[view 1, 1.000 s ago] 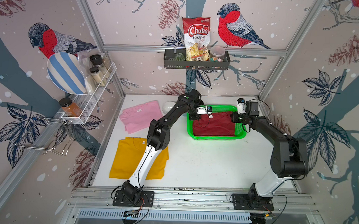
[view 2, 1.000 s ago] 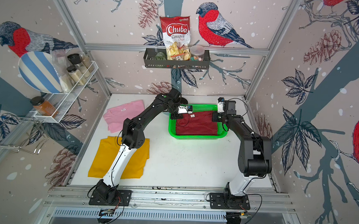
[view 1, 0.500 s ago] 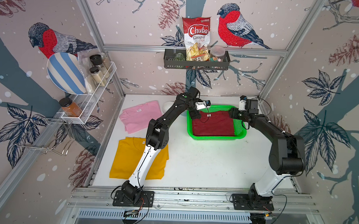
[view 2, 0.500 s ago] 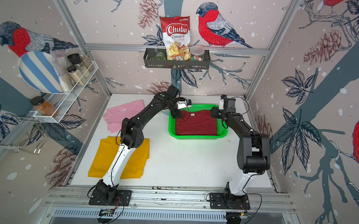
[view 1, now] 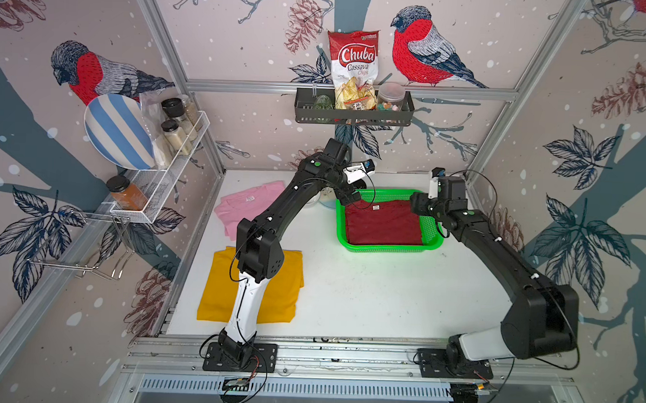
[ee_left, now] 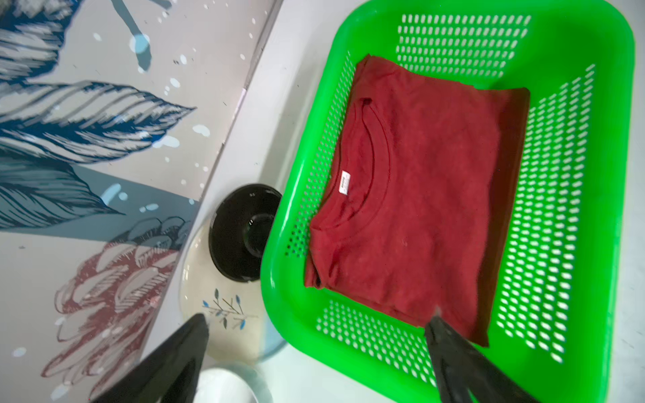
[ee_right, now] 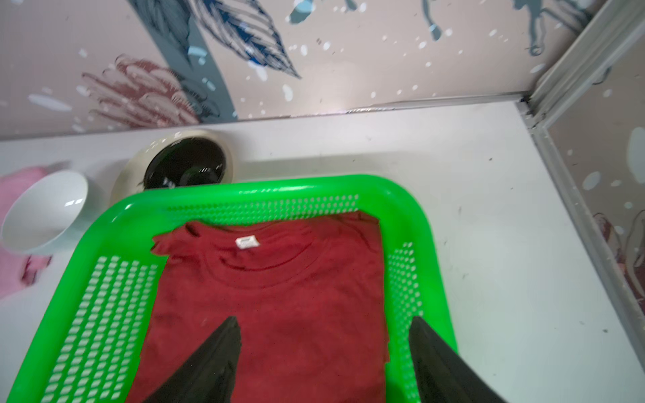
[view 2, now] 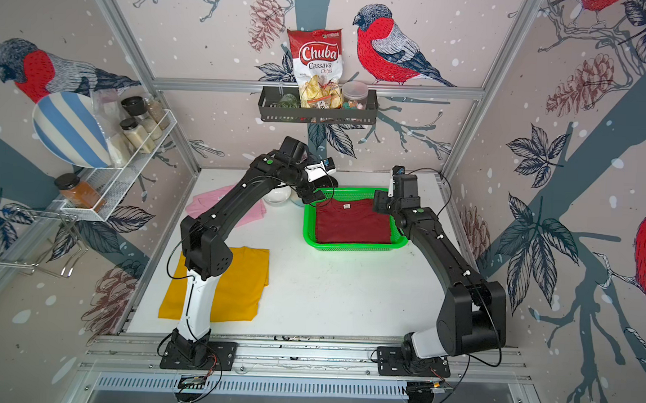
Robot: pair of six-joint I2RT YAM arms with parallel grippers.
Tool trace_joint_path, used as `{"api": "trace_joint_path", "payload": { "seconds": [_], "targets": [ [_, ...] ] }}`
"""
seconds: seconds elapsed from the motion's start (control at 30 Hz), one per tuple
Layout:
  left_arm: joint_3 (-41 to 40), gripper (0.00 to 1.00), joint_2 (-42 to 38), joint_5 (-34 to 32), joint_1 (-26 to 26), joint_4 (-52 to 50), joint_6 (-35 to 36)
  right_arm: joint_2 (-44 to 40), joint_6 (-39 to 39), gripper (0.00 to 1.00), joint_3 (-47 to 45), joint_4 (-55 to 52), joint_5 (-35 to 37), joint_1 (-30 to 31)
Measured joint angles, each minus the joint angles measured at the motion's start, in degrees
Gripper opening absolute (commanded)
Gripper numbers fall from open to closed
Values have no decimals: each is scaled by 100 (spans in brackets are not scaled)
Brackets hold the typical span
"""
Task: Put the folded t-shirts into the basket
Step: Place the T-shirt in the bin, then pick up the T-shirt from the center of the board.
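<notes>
The dark red folded t-shirt [view 1: 382, 222] [view 2: 352, 222] lies flat inside the green basket [view 1: 387, 247] [view 2: 349, 246] at the back of the table. My left gripper [view 1: 351, 196] [ee_left: 317, 318] hangs open over the basket's left far corner, holding nothing. Over the right rim my right gripper [view 1: 416, 206] [ee_right: 323, 319] is open too, above the shirt's [ee_right: 272, 296] edge. The pink t-shirt [view 1: 239, 206] lies at the back left. The yellow one [view 1: 288, 283] lies at the front left, partly under my left arm.
A white bowl [ee_right: 45, 209] and a black bowl [ee_left: 241, 230] on a leaf-patterned plate [ee_left: 223, 314] stand just left of the basket, by the back wall. A black shelf [view 1: 351, 114] hangs on the back wall, a white wire rack [view 1: 165, 173] on the left wall.
Both grippers were shut on the red t-shirt's far corners. They have opened and let go, and the shirt has settled flat in the basket. Both grippers have drawn up.
</notes>
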Motion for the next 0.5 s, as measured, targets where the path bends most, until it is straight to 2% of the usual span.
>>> {"api": "trace_joint_path", "payload": {
  "seconds": [0.17,0.33,0.5],
  "targets": [
    [-1139,96,-874,-70,173,-52,-442,-39,28,73,-31,-527,-76,662],
    [-2269,96,-1908,-164,262,-42,-448,387,162,72,398,-981,-476,1178],
    [-3211,96,-2846,-114,826,-55,-448,595,-426,75,439,-999,-909,2190]
  ]
}}
